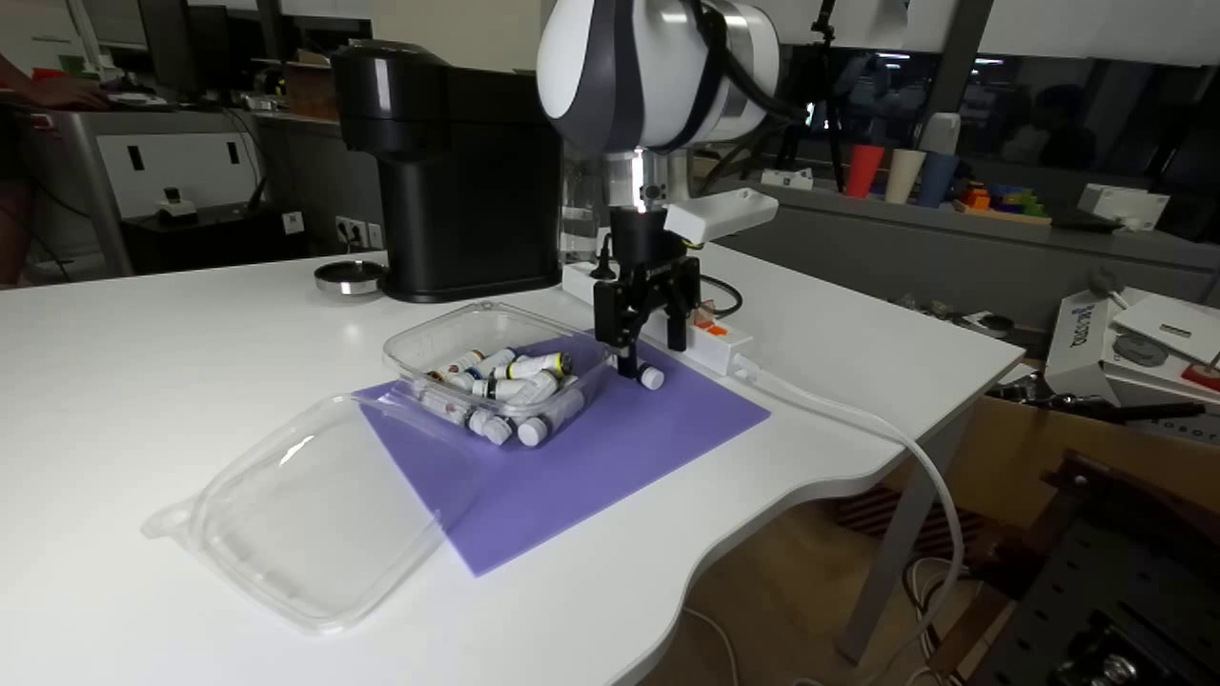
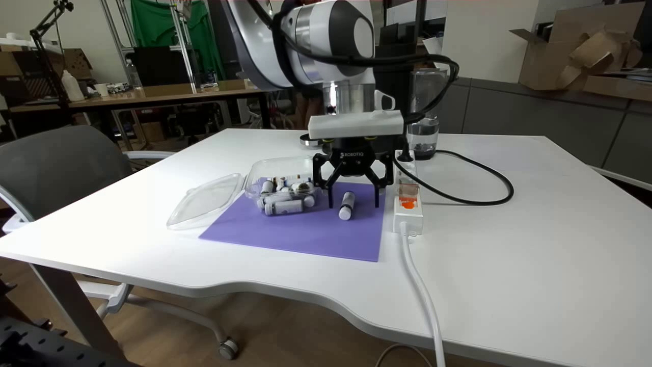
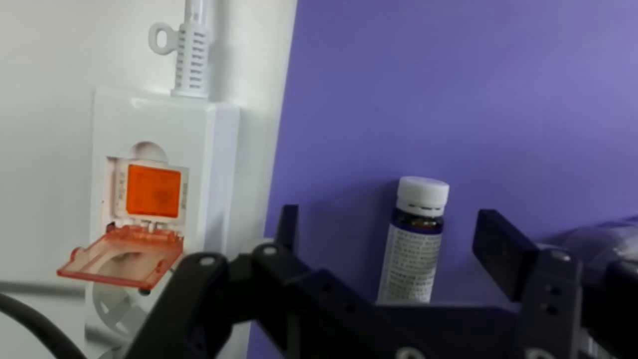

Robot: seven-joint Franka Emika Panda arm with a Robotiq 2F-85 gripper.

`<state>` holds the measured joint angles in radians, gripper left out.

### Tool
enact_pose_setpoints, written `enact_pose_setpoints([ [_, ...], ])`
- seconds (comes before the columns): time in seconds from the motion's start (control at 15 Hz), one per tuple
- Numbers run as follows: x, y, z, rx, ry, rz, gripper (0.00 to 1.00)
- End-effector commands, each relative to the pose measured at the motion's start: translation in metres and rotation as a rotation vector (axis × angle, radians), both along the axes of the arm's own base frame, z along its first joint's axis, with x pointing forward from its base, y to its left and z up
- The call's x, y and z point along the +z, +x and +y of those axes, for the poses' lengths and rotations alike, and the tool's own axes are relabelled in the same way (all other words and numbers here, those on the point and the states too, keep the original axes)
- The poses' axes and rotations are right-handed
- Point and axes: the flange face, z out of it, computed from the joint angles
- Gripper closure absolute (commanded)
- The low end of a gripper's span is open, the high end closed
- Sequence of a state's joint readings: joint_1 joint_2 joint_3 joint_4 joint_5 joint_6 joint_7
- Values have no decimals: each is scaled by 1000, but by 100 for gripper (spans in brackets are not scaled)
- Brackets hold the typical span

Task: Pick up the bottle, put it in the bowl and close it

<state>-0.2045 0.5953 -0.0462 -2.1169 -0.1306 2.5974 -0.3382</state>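
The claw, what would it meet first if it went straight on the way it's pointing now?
Most likely the purple mat: the claw points down with its fingers either side of the white-capped bottle. How near they are is hard to judge.

On the table you have a purple mat, a power strip just beside it and a black coffee machine; a grey chair stands near.
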Motion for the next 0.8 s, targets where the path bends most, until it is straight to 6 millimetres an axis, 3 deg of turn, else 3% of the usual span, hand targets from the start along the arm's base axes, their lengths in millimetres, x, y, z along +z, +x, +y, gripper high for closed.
enact_pose_setpoints([
  [0.0, -4, 4, 5, 1, 17, -19, 40],
  [0.53, -11, 5, 13, 20, 32, -8, 95],
  [0.73, -5, 6, 11, 25, 30, -17, 93],
])
